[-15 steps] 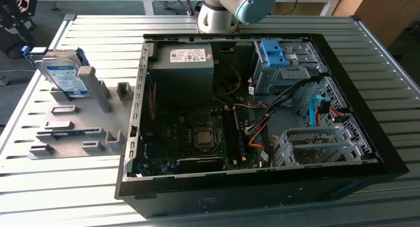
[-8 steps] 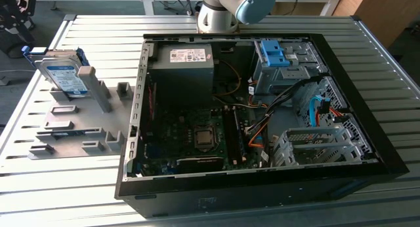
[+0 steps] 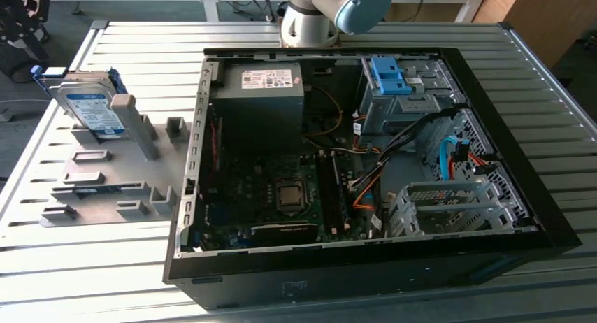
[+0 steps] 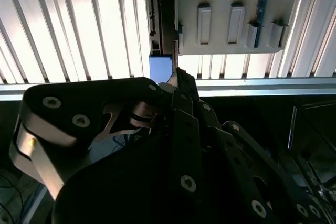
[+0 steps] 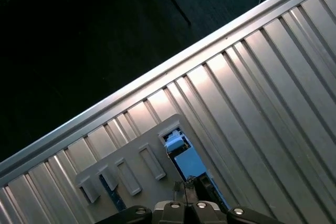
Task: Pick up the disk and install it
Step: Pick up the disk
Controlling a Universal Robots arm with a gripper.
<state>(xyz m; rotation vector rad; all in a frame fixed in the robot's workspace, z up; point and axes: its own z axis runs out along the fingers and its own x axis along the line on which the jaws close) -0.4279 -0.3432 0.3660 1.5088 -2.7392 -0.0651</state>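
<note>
Exterior view: a ribbed metal worktop point(image 3: 84, 267) carries an open black computer case point(image 3: 373, 284) lying on its side, with its circuit board and cables exposed. Towards the exterior view's left, just beside the case, lies a flat grey fixture plate point(image 3: 103, 176) with raised slots. The disk point(image 3: 91, 112), a silver-grey drive with a white-and-blue label and blue frame edges, stands upright on its edge in a slot at the far end of this plate, outside the case. Inside the case, a dark grey power supply box point(image 3: 261, 103) with a white sticker sits at the far side. A bare blue bracket point(image 3: 387, 75) sits towards the exterior view's right of that box. A perforated metal drive cage point(image 3: 448, 204) sits at the near corner on the exterior view's right. Part of the robot arm point(image 3: 322, 15), silver with a pale blue cap, shows beyond the far wall of the case. In the second wrist view, the dark gripper point(image 4: 178, 80) points towards the plate, its tip close to the blue edge of the disk. Whether it touches the disk cannot be told, nor whether the jaws are open or closed. In the first wrist view, the disk is seen edge-on above the plate, with the worktop's border and a dark floor point(image 5: 79, 40) beyond.
</note>
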